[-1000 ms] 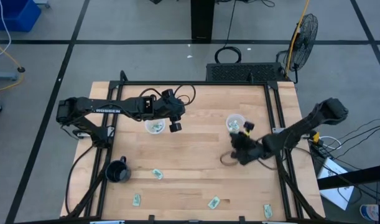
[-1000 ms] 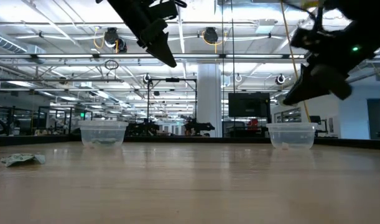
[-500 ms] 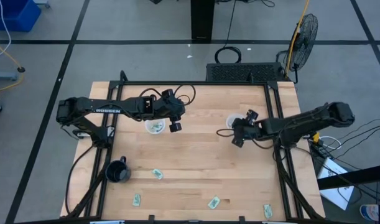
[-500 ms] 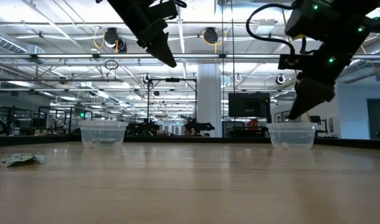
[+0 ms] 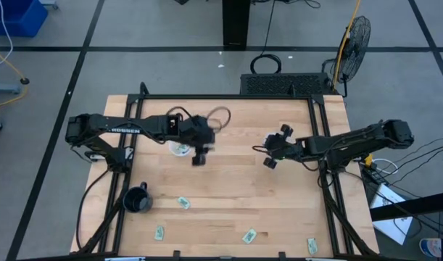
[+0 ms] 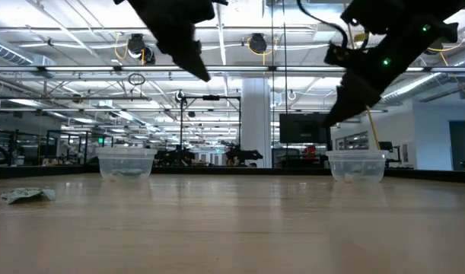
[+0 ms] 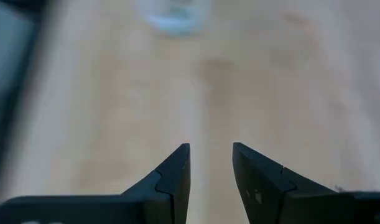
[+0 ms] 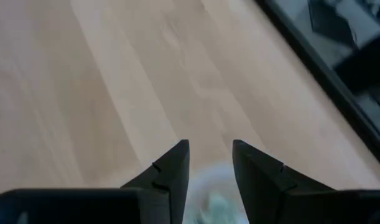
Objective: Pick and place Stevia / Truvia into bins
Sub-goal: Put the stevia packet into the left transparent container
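Note:
Two clear cups serve as bins. The left bin (image 5: 180, 149) (image 6: 126, 164) holds a pale green packet. The right bin (image 6: 357, 166) (image 8: 205, 186) also holds one (image 8: 217, 204). My left gripper (image 5: 199, 154) (image 7: 210, 152) hangs open above the table just right of the left bin. Over the right bin, my right gripper (image 5: 272, 151) (image 8: 210, 149) is open and hides that bin in the high view. Loose Stevia / Truvia packets (image 5: 183, 202) (image 5: 159, 233) (image 5: 249, 235) (image 5: 312, 246) lie flat near the front edge.
A black mug (image 5: 136, 199) stands near the table's left front. A crumpled packet (image 6: 28, 195) shows at the left in the low view. Black frame rails (image 5: 324, 145) run along the table's sides. Bare wood lies between the two bins.
My right gripper has moved from just in front of the right bin a little toward the far edge, ending above the right bin. My left gripper has gone a little toward the near edge.

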Robot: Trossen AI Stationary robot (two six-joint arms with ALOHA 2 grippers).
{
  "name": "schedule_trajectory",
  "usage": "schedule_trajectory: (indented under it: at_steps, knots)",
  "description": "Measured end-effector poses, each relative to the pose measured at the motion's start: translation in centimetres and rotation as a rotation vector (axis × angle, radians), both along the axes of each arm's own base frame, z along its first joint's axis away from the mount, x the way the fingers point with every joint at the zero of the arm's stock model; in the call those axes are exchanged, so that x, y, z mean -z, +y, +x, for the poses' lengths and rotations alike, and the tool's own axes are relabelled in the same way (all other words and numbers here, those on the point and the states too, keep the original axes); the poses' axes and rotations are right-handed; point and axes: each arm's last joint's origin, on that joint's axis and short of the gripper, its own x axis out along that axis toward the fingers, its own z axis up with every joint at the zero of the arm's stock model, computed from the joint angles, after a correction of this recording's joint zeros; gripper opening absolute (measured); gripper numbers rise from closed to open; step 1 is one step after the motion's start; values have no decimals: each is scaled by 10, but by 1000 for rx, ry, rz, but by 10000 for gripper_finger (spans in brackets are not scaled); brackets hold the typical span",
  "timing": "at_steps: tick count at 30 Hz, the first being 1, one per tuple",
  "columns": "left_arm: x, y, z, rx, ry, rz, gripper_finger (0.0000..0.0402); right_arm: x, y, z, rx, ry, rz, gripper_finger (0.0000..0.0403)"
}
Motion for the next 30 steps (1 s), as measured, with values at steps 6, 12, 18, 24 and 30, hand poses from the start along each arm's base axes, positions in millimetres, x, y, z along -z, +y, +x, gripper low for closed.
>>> schedule_trajectory:
  at_steps: [6,12,18,24,30]
  knots:
    - [17,-44,-17,166,214,-150,127,-10,10,10,-50,-145,4,111]
    - [51,-90,-38,286,360,-178,127,-10,19,10,-93,-147,8,110]
    - [82,-113,-60,231,474,-229,127,-13,19,13,-199,-103,-105,110]
    - [102,-129,-66,162,401,-271,127,-33,10,26,-276,-227,-289,111]
    - [119,-135,-74,166,360,-254,127,-54,-1,33,-230,-405,-378,109]
